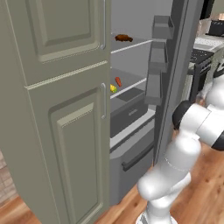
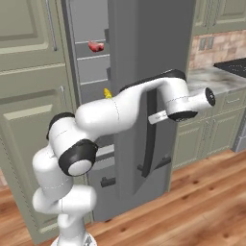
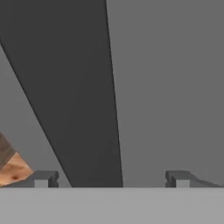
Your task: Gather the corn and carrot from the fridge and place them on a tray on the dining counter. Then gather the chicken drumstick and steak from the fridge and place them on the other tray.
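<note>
Partly door-hidden: corn [image 1: 113,88], carrot [image 1: 118,81]

The fridge door [image 1: 175,65] is seen swung open, its door bins [image 1: 157,57] exposed. A chicken drumstick [image 1: 124,38] is laid on the upper shelf [image 1: 135,43]. On the shelf below, a carrot [image 1: 118,81] is set near a corn [image 1: 113,88]. The white arm [image 1: 183,148] is raised at lower right.

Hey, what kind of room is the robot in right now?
A home kitchen, by the look of it, rendered rather than real. An open fridge holds food on its shelves, grey-green cabinets stand beside it, and a stone counter with a tiled backsplash runs along the wall.
</note>
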